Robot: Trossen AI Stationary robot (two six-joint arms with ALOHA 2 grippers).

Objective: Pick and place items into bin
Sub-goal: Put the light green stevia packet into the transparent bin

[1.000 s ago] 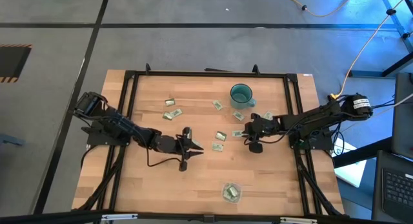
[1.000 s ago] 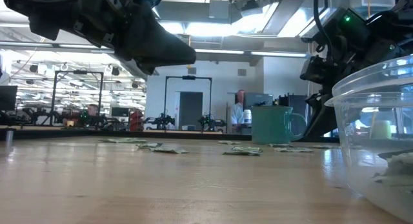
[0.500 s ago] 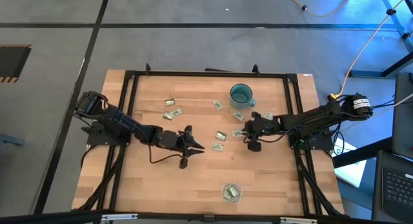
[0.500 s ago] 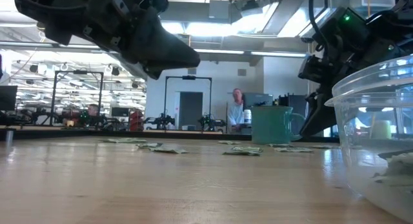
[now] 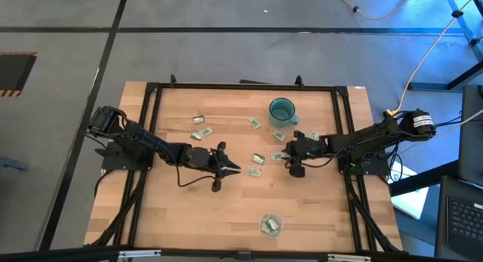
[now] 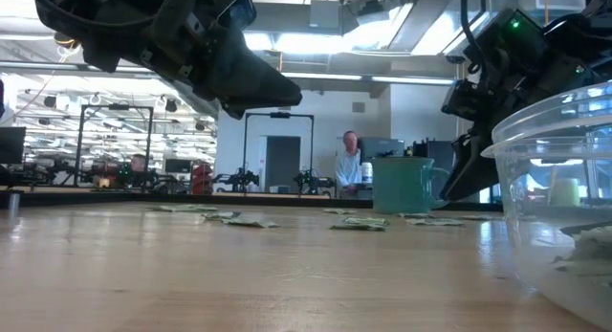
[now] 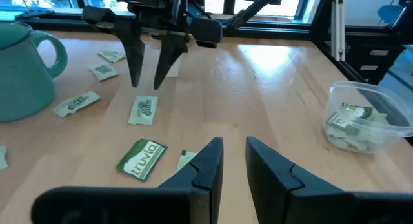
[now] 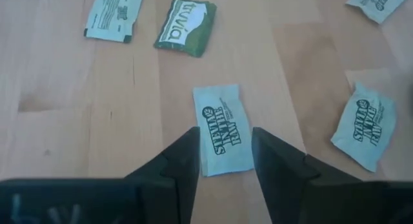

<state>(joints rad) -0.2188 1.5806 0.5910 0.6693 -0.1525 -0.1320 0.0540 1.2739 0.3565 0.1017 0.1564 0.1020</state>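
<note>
Small pale green and white packets lie flat across the middle of the table, among them a green one and a white one. My right gripper is open and slants down over that white packet, one finger on each side of it, touching nothing. My left gripper is open with nothing between its fingers, and hovers left of centre near a green packet. The bin, a clear tub with packets in it, stands near the table's front edge.
A teal mug stands on the far half of the table, with packets lying by it. More packets lie at the far left. A black frame runs round the tabletop.
My left gripper has swung a little toward the table's far edge, closer to the packets in the middle. My right arm has kept still.
</note>
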